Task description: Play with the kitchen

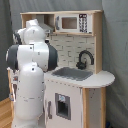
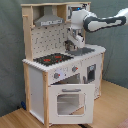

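End effector (image 2: 76, 39), grip state unclear, hung above the counter, left of the kitchen (image 2: 60, 75) sink (image 1: 73, 73); a fast descent risked striking the counter.

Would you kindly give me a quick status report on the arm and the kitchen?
Gripper raised to the left of the sink, away from the faucet. Kitchen upright, oven door ajar. Nothing in the way.

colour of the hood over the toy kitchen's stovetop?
Grey; the angled range hood on the light-wood and white toy kitchen shows best in the second exterior view.
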Robot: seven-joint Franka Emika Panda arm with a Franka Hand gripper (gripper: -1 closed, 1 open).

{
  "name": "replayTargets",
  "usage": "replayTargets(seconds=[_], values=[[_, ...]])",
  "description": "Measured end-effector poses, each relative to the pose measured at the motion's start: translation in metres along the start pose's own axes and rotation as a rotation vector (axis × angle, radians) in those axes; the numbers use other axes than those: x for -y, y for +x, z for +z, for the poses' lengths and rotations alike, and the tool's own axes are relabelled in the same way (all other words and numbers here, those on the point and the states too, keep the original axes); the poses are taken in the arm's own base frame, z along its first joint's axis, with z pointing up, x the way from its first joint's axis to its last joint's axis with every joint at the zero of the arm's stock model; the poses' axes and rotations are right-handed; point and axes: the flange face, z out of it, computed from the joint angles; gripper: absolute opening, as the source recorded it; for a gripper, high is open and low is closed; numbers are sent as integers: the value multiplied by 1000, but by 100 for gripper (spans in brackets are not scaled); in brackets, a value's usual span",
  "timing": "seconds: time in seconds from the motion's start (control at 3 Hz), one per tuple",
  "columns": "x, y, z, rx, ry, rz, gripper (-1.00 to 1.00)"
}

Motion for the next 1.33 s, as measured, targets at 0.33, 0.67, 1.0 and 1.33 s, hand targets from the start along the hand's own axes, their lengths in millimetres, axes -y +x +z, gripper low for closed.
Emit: replayTargets(seconds=[0.33, 0.67, 1.0, 1.33], values=[[44, -4, -9, -46, 66, -48, -100], [69, -2, -7, -74, 130, -73, -100], [79, 10, -5, -107, 184, -90, -100], [80, 22, -12, -131, 214, -99, -100]])
